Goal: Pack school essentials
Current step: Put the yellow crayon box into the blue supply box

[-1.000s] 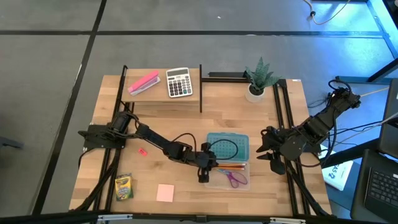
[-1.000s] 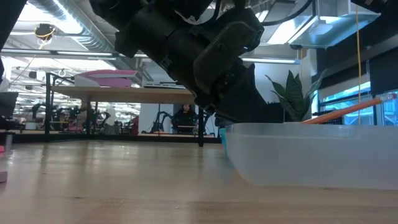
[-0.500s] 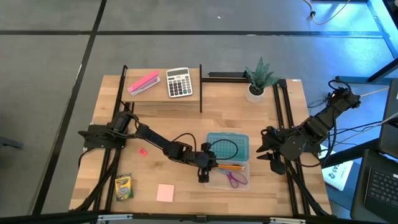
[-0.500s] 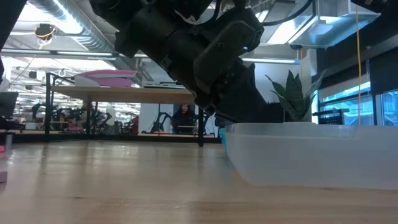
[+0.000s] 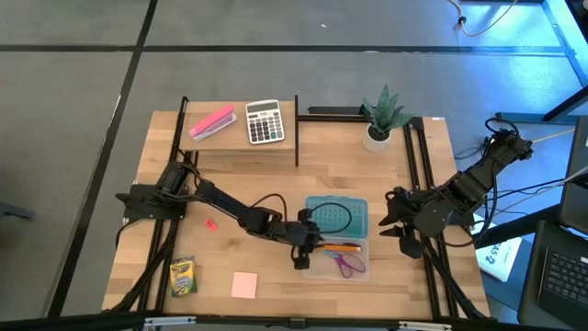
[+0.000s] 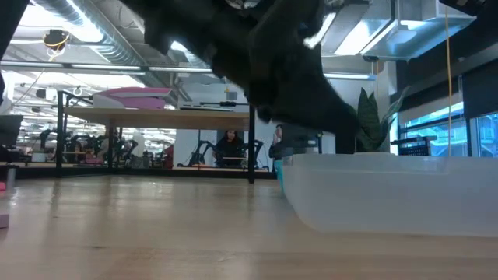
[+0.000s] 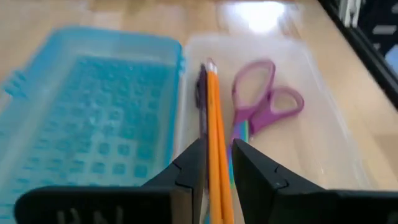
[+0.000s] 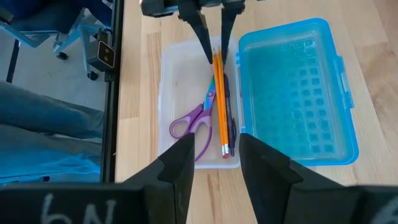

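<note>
Orange pencil: now lying flat in clear case beside scissors, no longer propped up; left gripper parting, released. Crayon box, notepad remain unpacked on tabletop.

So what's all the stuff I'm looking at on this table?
Pencil case: one, clear tray with blue lid open beside it, front middle of table.
Pencils: two, orange, in the tray.
Scissors: one, purple handles, in the tray.
Crayon box: one, yellow-green, front left.
Notepad: one, pink, front, right of the crayon box.
Small piece: one, red, left of the case.
Calculator: one, grey-white, rear shelf.
Long block: one, pink, rear shelf.
Potted plant: one, green, white pot, rear right.
Left gripper: dark, fingers astride the pencils.
Right gripper: dark, open, empty, above the table's right part.
</note>
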Robot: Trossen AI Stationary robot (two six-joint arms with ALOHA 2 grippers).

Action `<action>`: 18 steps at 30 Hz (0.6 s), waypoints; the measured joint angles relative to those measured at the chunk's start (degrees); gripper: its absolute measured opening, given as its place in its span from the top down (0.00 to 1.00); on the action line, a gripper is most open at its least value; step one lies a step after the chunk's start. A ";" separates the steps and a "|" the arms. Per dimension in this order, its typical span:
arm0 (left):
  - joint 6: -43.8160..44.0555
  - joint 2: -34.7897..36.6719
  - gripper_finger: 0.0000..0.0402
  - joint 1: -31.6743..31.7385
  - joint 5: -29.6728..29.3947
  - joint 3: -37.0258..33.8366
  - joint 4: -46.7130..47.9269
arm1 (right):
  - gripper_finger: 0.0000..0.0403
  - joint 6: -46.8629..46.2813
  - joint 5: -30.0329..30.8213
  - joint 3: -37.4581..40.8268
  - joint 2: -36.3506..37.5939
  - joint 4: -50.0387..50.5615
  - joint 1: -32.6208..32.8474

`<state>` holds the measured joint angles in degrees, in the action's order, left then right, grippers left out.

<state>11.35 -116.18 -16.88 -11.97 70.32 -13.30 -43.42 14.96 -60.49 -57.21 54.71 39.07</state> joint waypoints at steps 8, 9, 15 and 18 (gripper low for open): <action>4.00 6.56 0.82 -0.33 -1.40 0.02 8.25 | 0.68 1.24 -0.01 0.00 0.00 -0.71 0.00; 6.01 7.71 0.83 -0.42 -1.42 0.02 10.31 | 0.68 1.73 -0.02 0.00 0.00 -0.89 0.00; 25.78 15.51 0.83 -0.75 -0.67 0.02 27.30 | 0.68 3.57 0.00 0.00 0.00 -1.11 0.00; 36.92 18.90 0.83 -1.57 0.86 0.02 34.86 | 0.68 5.85 -0.01 0.00 0.00 -1.30 0.00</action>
<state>48.27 -97.28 -18.45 -11.11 70.35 21.56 -37.57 14.95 -60.49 -57.21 53.41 39.07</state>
